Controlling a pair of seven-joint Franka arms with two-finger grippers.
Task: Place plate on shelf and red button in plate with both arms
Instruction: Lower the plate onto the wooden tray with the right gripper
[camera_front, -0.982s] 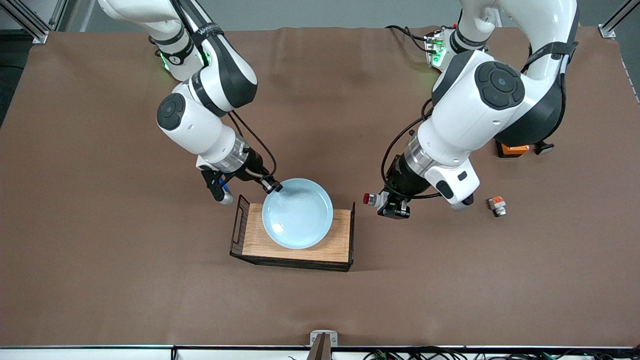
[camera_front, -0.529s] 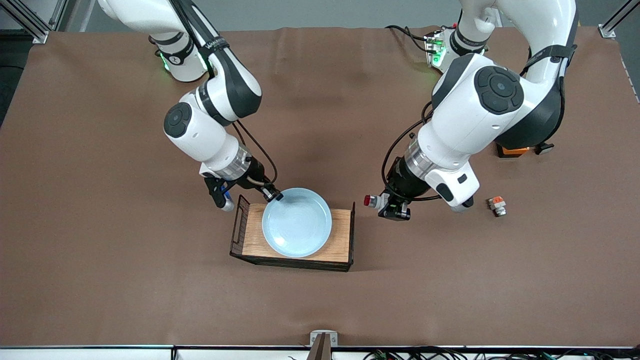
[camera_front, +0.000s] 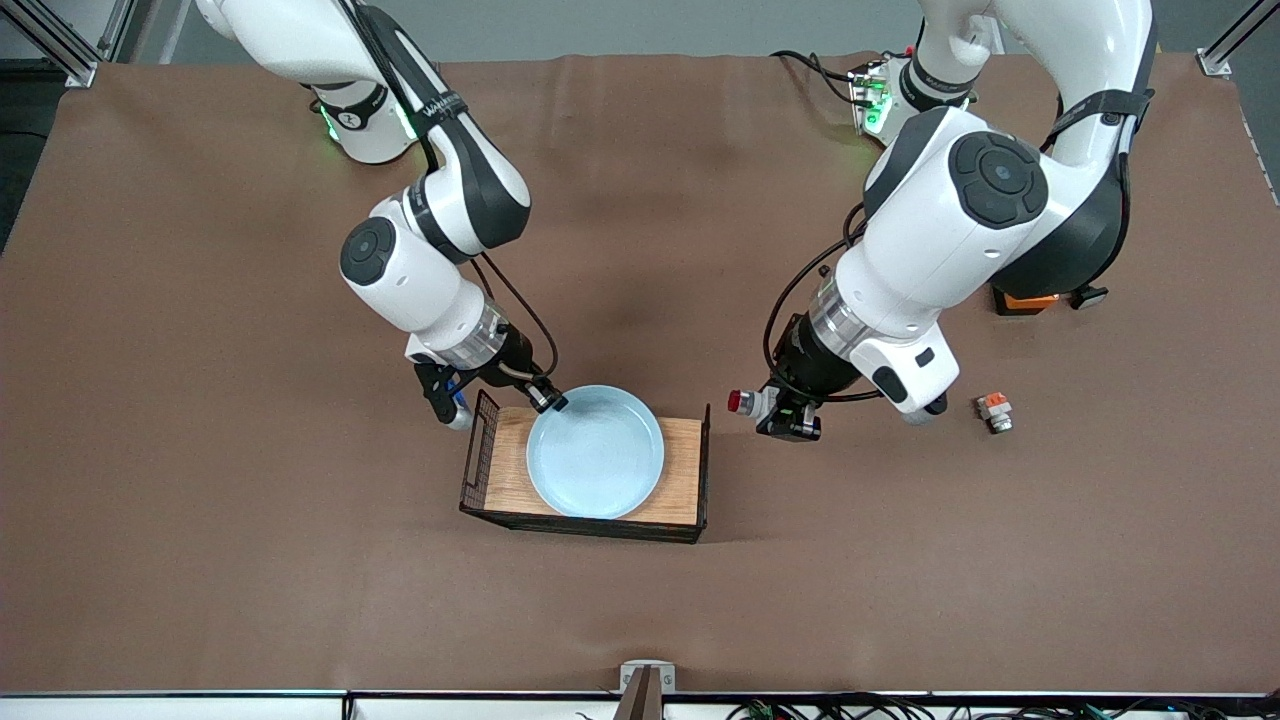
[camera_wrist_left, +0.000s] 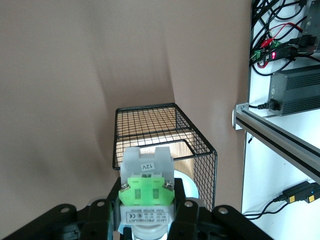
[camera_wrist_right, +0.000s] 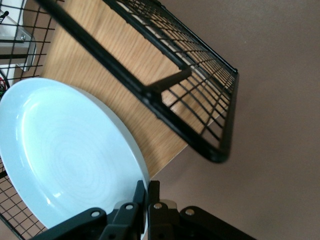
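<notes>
Plate (camera_front: 596, 466): round, shallow, pale blue, with faint concentric rings across its well and a low raised rim; glossy, with no pattern or marks.
Plate, place: over the wooden floor of the tray (camera_front: 682, 478), filling most of its depth; whether it rests flat on the wood cannot be told. The edge toward the right arm's end sits between the right hand's fingers.
Right hand (camera_front: 549, 401): fingers pressed together on the plate's rim, pinching it; in the right wrist view the rim (camera_wrist_right: 131, 148) runs straight into the narrow gap at the fingertips (camera_wrist_right: 156, 192).
Tray: wooden base with black wire-mesh walls at its two ends; one mesh wall stands just beside the right hand.
Red button (camera_front: 752, 402): small grey-white switch body with a bright green block (camera_wrist_left: 146, 189) and a round red cap (camera_front: 736, 401) on the end that points toward the tray; a small white label sits on the pale housing.
Red button, place: pinched in the left hand, over bare worktop (camera_front: 900, 560) just beside the tray's mesh end wall.
Left hand (camera_front: 787, 417): black fingers (camera_wrist_left: 186, 216) closed on either side of the button's body.
Orange-red part (camera_front: 994, 409): small, lying on the worktop, apart from the left hand toward the left arm's end.
Orange box (camera_front: 1024, 300): partly hidden under the left arm.
</notes>
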